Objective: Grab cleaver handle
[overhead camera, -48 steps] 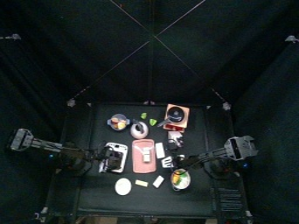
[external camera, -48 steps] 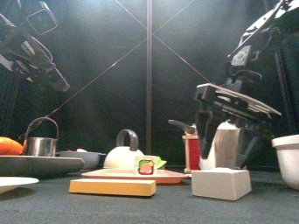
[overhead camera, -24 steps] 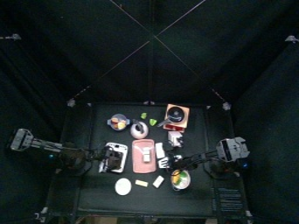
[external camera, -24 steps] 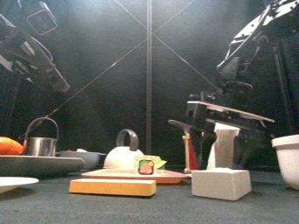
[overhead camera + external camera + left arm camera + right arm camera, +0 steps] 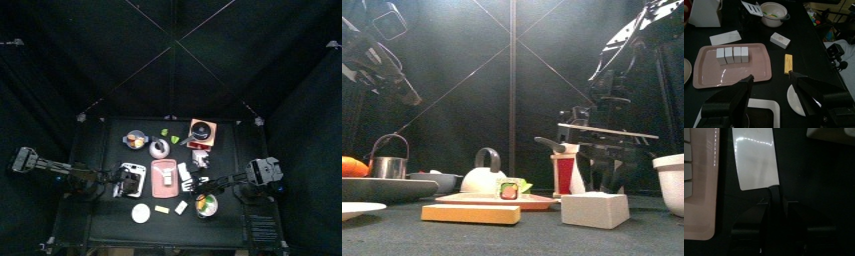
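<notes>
The cleaver lies flat on the black table next to the pink tray (image 5: 699, 183). Its broad steel blade (image 5: 753, 158) shows in the right wrist view, and its dark handle (image 5: 775, 194) runs back between my right gripper's jaws. My right gripper (image 5: 776, 210) is low over the table, with one jaw on each side of the handle and a thin gap still showing. It also shows in the top view (image 5: 201, 184) and the front view (image 5: 596, 168). My left gripper (image 5: 771, 82) hangs wide open and empty beside the pink tray (image 5: 724, 75).
White blocks (image 5: 732, 54) stand on the pink tray. Near it are a yellow stick (image 5: 788, 64), a white plate (image 5: 804, 100) and a bowl (image 5: 773, 11). At the front stand a white block (image 5: 593, 210), a yellow block (image 5: 469, 213) and a pot (image 5: 389, 163), and a kettle stands behind the tray.
My right gripper has come down from above the table to sit low over the cleaver handle. The left arm has not moved.
</notes>
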